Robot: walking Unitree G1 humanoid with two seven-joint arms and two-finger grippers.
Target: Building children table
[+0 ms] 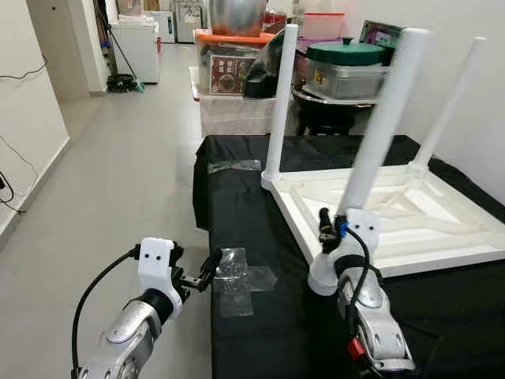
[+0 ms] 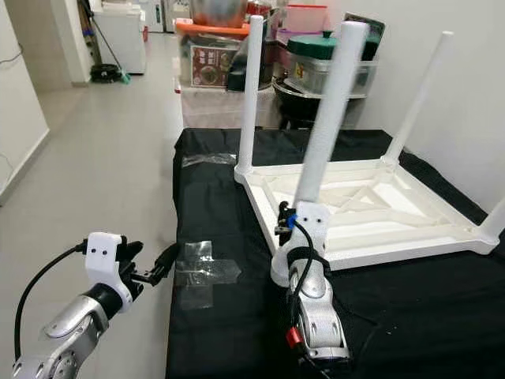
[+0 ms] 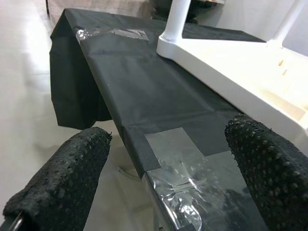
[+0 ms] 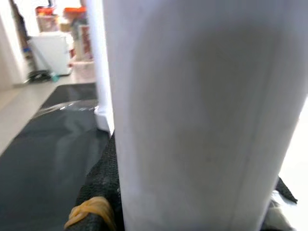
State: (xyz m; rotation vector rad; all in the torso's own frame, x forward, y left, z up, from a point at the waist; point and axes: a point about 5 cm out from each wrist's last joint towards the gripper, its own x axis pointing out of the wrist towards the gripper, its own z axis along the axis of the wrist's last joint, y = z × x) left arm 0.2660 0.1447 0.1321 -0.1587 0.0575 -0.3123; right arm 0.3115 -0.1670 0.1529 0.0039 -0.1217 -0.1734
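A white plastic children's table [image 1: 410, 217] lies upside down on a table draped in black cloth [image 1: 260, 332], its ribbed underside up and smooth round legs rising. The right gripper [image 1: 335, 237] is clenched around the nearest leg [image 1: 379, 130] just above its base. The left gripper [image 1: 207, 272] hovers released at the cloth's near left edge, its knobbly black fingers [image 3: 62, 185] either side of crinkled clear tape [image 1: 235, 278]. Bare grey floor [image 1: 118, 174] stretches leftward.

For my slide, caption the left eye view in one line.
Right gripper grips a white table leg at the upturned table frame's near corner; left gripper hovers open beside taped black cloth.
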